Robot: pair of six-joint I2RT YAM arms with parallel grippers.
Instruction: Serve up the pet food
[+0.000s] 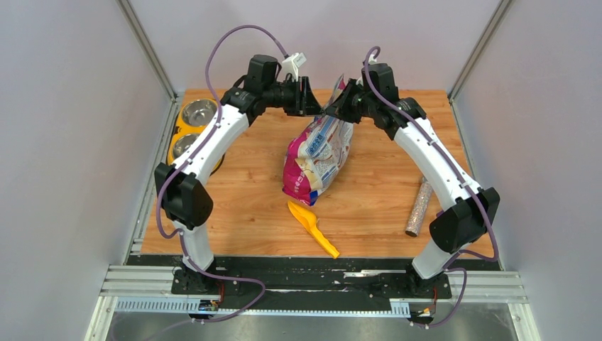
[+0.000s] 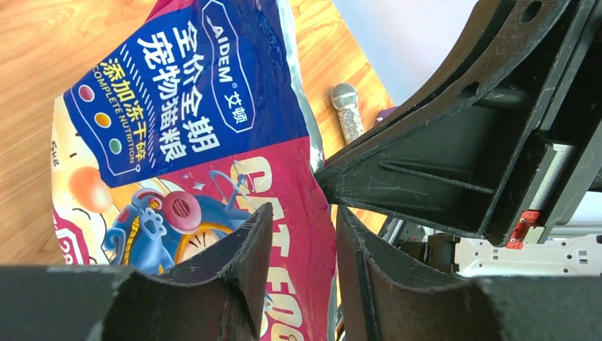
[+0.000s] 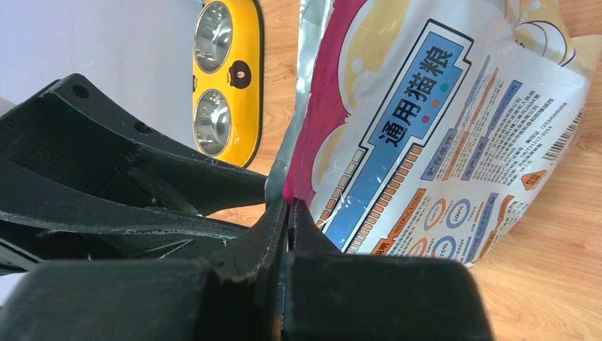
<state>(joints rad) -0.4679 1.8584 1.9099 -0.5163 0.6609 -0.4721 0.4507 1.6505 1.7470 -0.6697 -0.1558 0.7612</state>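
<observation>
The pink, blue and white cat food bag [image 1: 318, 160] stands tilted on the wooden table, its top edge raised toward the back. My right gripper [image 1: 335, 106] is shut on the bag's upper edge; in the right wrist view its jaws [image 3: 289, 204] pinch the pink and silver seam of the bag [image 3: 440, 135]. My left gripper [image 1: 316, 99] is right beside it, open. In the left wrist view its fingers [image 2: 304, 213] stand apart with the bag's pink side edge [image 2: 177, 121] showing in the gap. No kibble is visible.
A yellow feeder with two steel bowls [image 1: 192, 131] sits at the table's left edge and shows in the right wrist view [image 3: 223, 78]. An orange scoop [image 1: 312, 227] lies in front of the bag. A speckled tube [image 1: 419, 207] lies at the right.
</observation>
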